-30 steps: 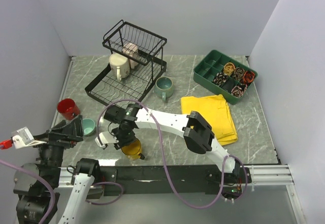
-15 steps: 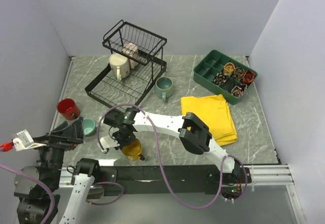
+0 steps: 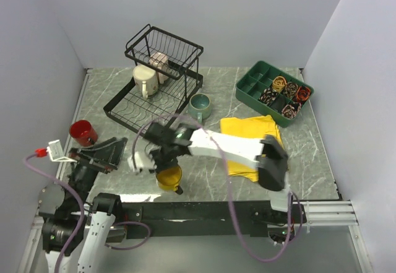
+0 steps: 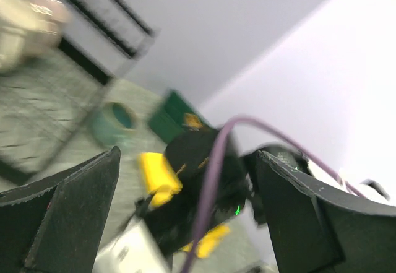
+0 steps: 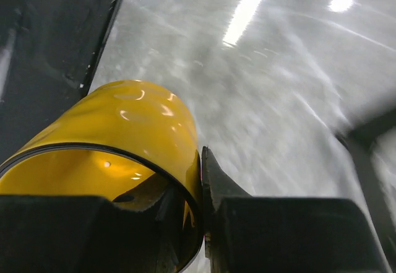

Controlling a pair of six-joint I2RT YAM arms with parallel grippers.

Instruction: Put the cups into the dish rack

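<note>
My right gripper (image 3: 166, 168) is shut on the rim of the yellow mug (image 3: 168, 177), near the table's front edge. In the right wrist view one finger is inside the yellow mug (image 5: 124, 137) and one is outside it, at my gripper (image 5: 199, 161). My left gripper (image 3: 114, 152) is open and empty at the left, and its wrist view (image 4: 185, 161) is blurred. The black wire dish rack (image 3: 179, 50) holds a cream mug (image 3: 145, 81) and a lilac-beige mug (image 3: 161, 62). A red mug (image 3: 81, 132) and a green mug (image 3: 200, 106) stand on the table. The teal mug is hidden.
A yellow cloth (image 3: 250, 130) lies right of centre, partly under my right arm. A green compartmented tray (image 3: 250, 87) with small items sits at the back right. White walls close in the left, back and right sides.
My right arm's elbow swung right and the yellow mug shifted slightly right with the gripper. My left gripper moved right and now covers the teal mug.
</note>
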